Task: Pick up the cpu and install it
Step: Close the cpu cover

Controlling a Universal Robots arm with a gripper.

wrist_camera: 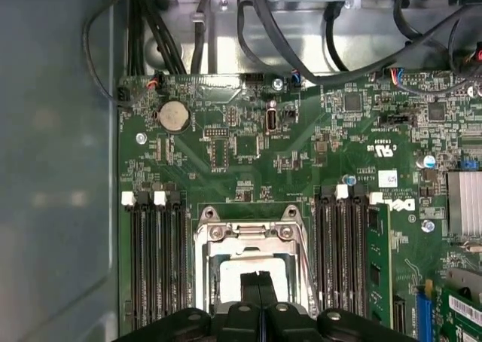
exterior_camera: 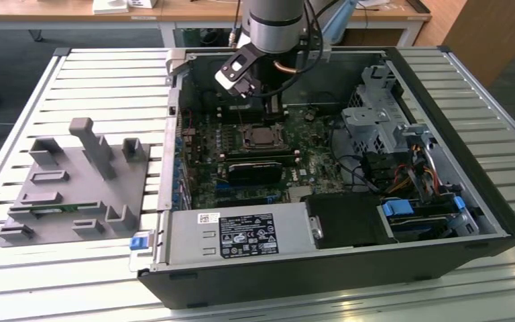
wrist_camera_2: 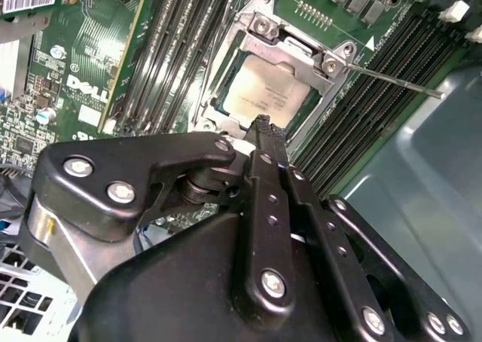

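Note:
The cpu (wrist_camera_2: 265,93) lies flat inside the metal socket frame (wrist_camera_2: 300,50) on the green motherboard, its silver-grey top facing up. In the exterior view the cpu (exterior_camera: 259,137) sits near the middle of the open computer case. My gripper (wrist_camera_2: 263,123) hovers just above it with its two black fingers pressed together and nothing between them. In the first wrist view the gripper (wrist_camera: 260,282) covers the middle of the cpu (wrist_camera: 226,282), whose pale top shows on either side. A thin socket lever (wrist_camera_2: 392,82) sticks out from the frame.
Black memory slots (wrist_camera: 154,259) flank the socket on both sides. A grey fixture (exterior_camera: 70,188) holding a green memory stick (exterior_camera: 51,209) stands at the exterior view's left. The power supply (exterior_camera: 239,235), a metal drive cage (exterior_camera: 383,117) and cables (wrist_camera: 301,33) crowd the case.

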